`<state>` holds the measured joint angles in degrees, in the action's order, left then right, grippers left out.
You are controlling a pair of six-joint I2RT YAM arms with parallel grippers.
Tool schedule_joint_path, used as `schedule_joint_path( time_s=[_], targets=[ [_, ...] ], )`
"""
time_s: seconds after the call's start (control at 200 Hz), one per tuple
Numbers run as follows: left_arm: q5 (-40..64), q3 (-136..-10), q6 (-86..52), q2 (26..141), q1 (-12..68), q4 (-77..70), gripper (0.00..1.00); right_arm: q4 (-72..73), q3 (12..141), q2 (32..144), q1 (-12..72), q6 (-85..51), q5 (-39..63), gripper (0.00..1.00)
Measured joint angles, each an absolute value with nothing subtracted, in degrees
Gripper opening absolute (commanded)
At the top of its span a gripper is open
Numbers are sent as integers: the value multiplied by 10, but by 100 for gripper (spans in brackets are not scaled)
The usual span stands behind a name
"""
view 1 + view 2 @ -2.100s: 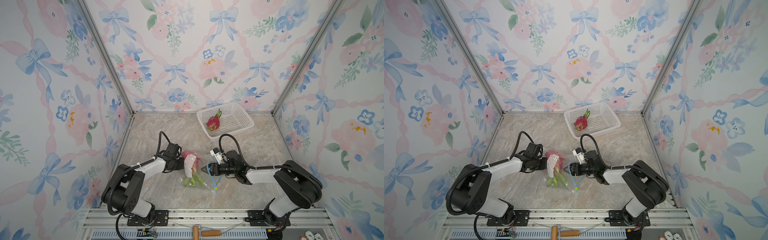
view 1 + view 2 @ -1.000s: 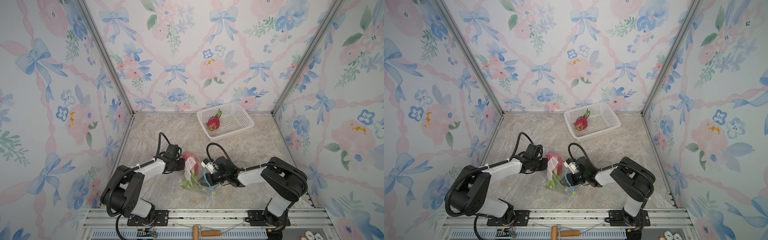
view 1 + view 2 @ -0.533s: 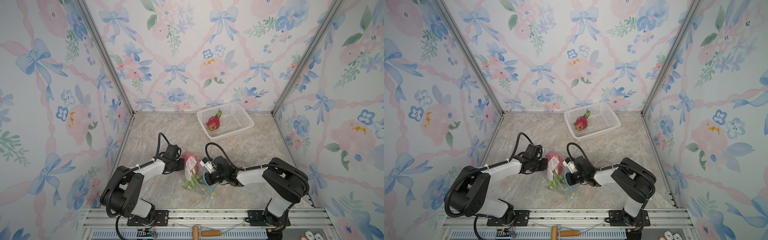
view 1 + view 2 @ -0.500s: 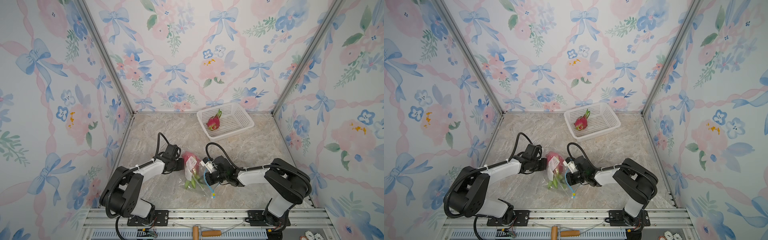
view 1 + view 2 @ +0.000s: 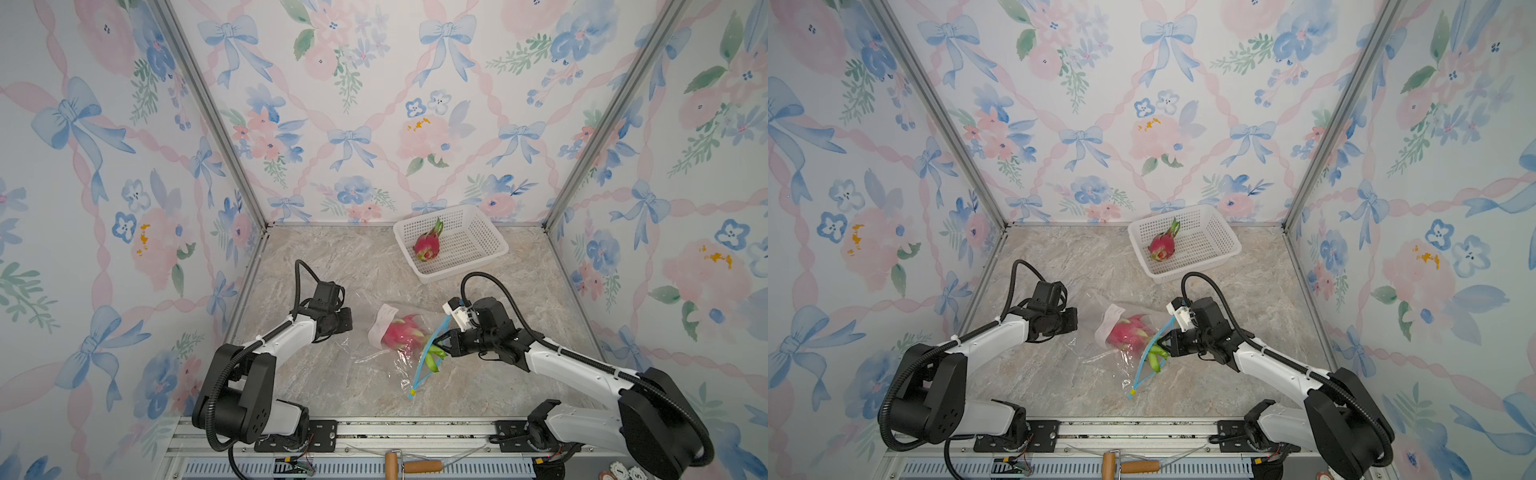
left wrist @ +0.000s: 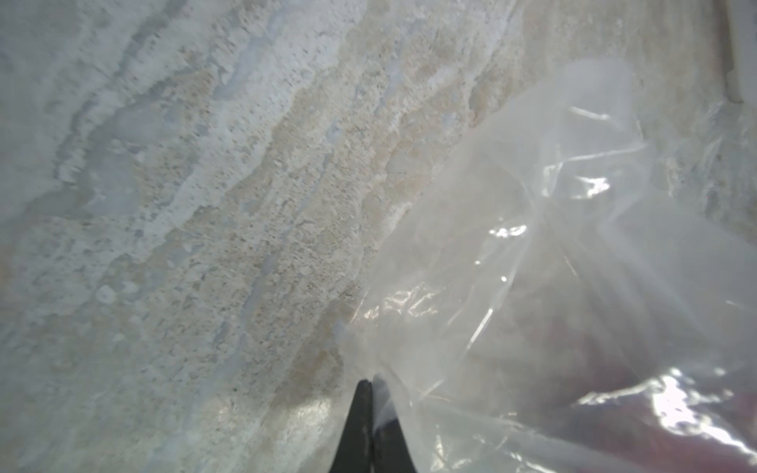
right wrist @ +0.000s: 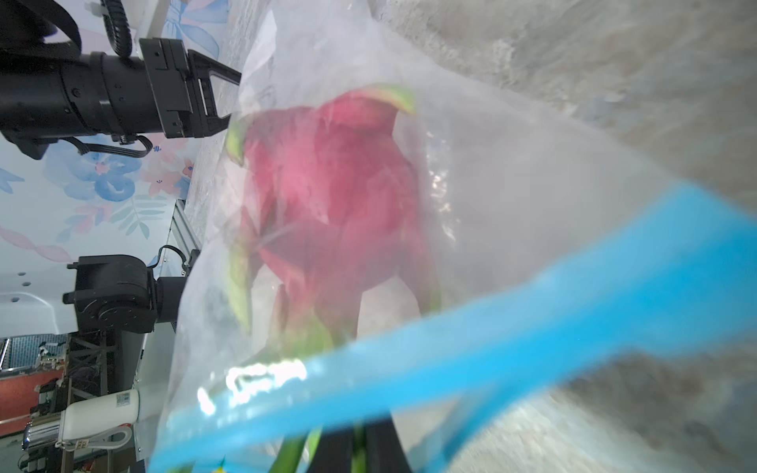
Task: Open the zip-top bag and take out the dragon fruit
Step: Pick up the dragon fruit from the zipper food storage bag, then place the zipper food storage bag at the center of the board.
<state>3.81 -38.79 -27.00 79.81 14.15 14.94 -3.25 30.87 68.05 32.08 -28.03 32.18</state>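
Your L gripper (image 6: 370,389) is pinching film of the zip-top bag (image 5: 374,353), jaws pressed together; your R gripper (image 5: 432,346) is nipping green tips of the dragon fruit (image 5: 401,332) at the bag's mouth; bag is lying mid table (image 5: 332,386)

Two dragon fruits, the near dragon fruit (image 5: 402,332) and the far dragon fruit (image 5: 427,246); one zip-top bag (image 5: 388,359); one white basket (image 5: 469,245).

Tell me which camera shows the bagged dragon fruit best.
The right wrist view: the dragon fruit fills it, pink with green tips. Both top views show it small beside the label. Left wrist shows mostly the crinkled zip-top bag.
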Motion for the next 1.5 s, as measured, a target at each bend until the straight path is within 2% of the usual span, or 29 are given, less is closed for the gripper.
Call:
schedule_joint_path(
  time_s=[0.21, 0.47, 0.69, 0.885, 1.105, 1.13, 1.21, 1.275, 1.44, 1.5],
  targets=[
    [32, -397, -270, 795, 123, 150, 0, -94, 297, 598, 250, -269, 340, 0],
    [25, -407, -271, 795, 109, 149, 0, -134, 313, 517, 244, -296, 380, 0],
    [19, -448, -272, 810, 93, 146, 0, -172, 401, 484, 229, -343, 409, 0],
    [20, -455, -272, 818, 44, 143, 0, -211, 525, 518, 186, -347, 416, 0],
    [30, -457, -272, 818, -9, 143, 0, -209, 644, 633, 130, -334, 406, 0],
    [34, -459, -272, 818, -13, 144, 6, -208, 658, 651, 126, -331, 403, 0],
    [51, -471, -270, 818, -25, 145, 38, -208, 713, 717, 117, -319, 397, 0],
    [66, -480, -271, 813, -31, 144, 55, -209, 762, 775, 109, -307, 391, 0],
    [105, -483, -277, 753, -34, 149, 79, -207, 894, 919, 92, -278, 376, 0],
    [121, -483, -276, 716, -34, 149, 82, -199, 933, 966, 87, -276, 375, 0]
  ],
)
